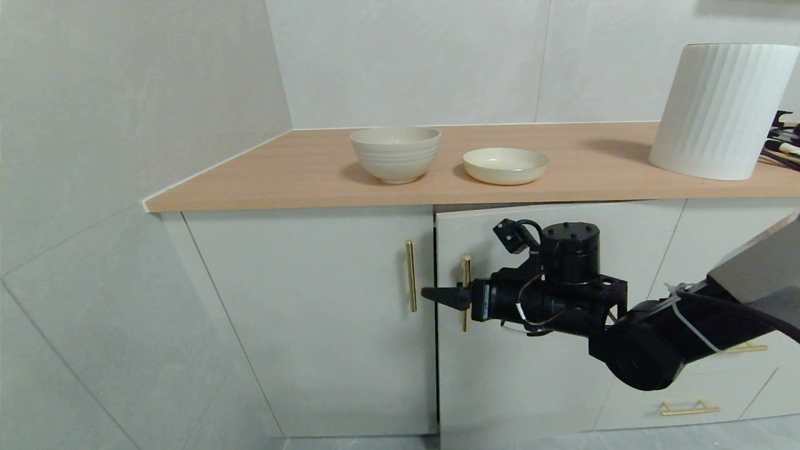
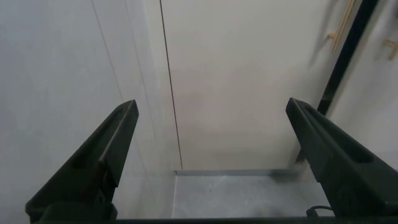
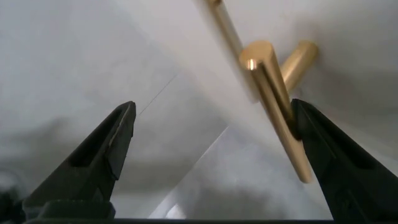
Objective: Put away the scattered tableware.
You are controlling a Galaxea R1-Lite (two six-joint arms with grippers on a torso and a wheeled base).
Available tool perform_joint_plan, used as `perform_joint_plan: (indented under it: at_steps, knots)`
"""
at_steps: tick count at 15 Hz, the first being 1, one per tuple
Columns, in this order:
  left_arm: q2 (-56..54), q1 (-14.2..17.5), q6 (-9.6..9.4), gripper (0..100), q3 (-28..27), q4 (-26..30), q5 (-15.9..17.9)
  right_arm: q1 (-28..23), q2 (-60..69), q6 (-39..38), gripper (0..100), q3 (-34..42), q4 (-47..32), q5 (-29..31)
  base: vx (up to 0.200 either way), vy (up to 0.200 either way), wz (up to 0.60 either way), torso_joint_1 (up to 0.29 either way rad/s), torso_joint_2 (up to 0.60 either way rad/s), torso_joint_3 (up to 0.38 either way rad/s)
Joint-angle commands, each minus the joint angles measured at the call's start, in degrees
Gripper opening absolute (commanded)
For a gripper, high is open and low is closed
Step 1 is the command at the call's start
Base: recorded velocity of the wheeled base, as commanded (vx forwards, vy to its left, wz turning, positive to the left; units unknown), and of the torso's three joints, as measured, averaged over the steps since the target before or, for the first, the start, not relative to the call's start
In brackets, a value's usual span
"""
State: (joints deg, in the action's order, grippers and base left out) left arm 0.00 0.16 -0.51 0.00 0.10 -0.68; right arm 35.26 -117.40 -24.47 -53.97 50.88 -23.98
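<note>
Right jaws spread, the brass door handle (image 3: 273, 106) between them, hard by one jaw; an off-centre pinch could slip off once pulling starts.

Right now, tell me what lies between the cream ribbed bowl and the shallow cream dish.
In the head view, only bare wooden countertop separates bowl and dish.
</note>
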Motion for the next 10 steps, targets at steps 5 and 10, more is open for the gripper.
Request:
perform_joint_plan:
  at_steps: [5, 10]
  knots:
    - [0.0, 0.0, -0.02, 100, 0.0, 0.0, 0.0, 0.1, 9.4, 0.1, 100, 12.7, 0.2, -2.7, 0.0, 0.0, 0.0, 0.0, 0.0, 0.0]
    - [0.0, 0.0, 0.07, 100, 0.0, 0.0, 0.0, 0.1, 20.5, 0.2, 100, 22.4, 0.1, -7.2, 0.0, 0.0, 0.0, 0.0, 0.0, 0.0]
